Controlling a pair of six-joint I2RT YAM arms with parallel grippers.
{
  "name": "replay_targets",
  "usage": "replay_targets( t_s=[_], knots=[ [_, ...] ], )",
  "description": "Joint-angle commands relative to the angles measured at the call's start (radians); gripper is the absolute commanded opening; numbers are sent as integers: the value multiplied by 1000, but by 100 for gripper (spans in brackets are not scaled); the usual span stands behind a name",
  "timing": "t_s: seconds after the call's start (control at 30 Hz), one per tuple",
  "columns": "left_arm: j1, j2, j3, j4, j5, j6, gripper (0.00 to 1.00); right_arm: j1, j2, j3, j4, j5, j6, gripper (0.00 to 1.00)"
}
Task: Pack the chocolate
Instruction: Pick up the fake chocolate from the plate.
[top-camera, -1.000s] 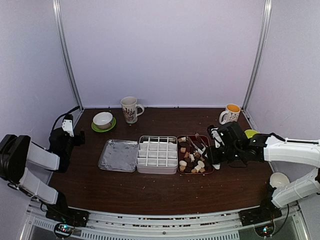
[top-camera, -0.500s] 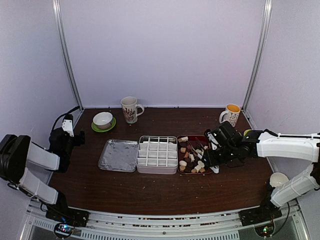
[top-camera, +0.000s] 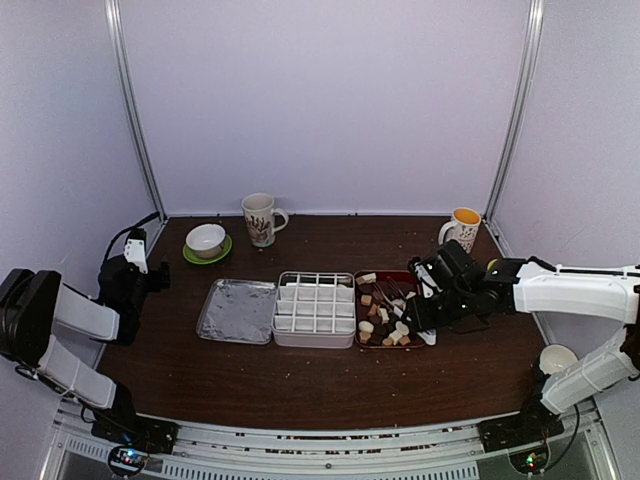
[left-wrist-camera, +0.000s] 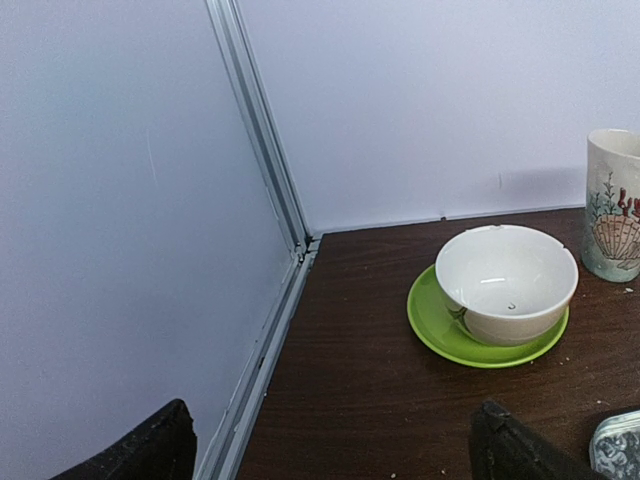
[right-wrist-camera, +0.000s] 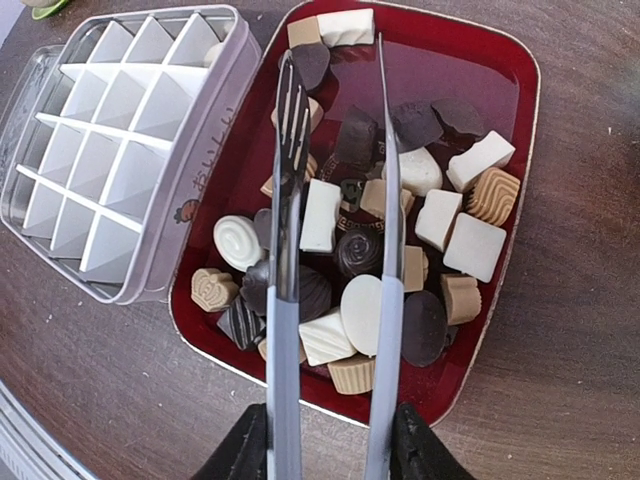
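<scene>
The chocolate (right-wrist-camera: 455, 225), many small dark, tan and white pieces, lies in the dark red tray (right-wrist-camera: 525, 120), which also shows in the top view (top-camera: 390, 346). My right gripper (right-wrist-camera: 330, 450) is shut on the metal tongs (right-wrist-camera: 285, 300). Their two arms are spread apart and reach over the pieces, tips near the tray's far end. No piece is between the tips. In the top view the right gripper (top-camera: 424, 308) sits at the tray's right edge. The white gridded box (right-wrist-camera: 120, 150) left of the tray has empty cells. My left gripper (left-wrist-camera: 330, 450) is open and empty at the far left (top-camera: 150, 275).
A foil-lined lid (top-camera: 237, 310) lies left of the box. A white bowl (left-wrist-camera: 505, 280) on a green saucer (left-wrist-camera: 440, 335) and a shell-print mug (left-wrist-camera: 615, 205) stand at the back left. A yellow mug (top-camera: 463, 228) is at the back right, a white cup (top-camera: 557, 358) at the right edge.
My right arm has moved only a little, keeping the tongs over the red tray; it has hardly moved in the last half second. The left arm has not moved.
</scene>
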Motion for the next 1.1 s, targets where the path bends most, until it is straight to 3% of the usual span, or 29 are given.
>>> replay_targets(
  t_s=[0.0, 0.53, 0.6, 0.67, 1.07],
  knots=[
    [8, 6, 16, 34, 11, -9, 98, 6, 3, 37, -9, -12, 5, 40],
    [7, 5, 15, 34, 11, -8, 98, 11, 61, 16, 3, -51, 61, 34],
    [7, 6, 15, 34, 12, -10, 98, 11, 62, 26, -2, -38, 59, 29],
    [7, 6, 16, 35, 12, -8, 98, 11, 51, 49, -13, -15, 53, 24],
    [7, 5, 14, 33, 11, -9, 98, 12, -80, 86, -4, 35, -32, 20]
  ],
)
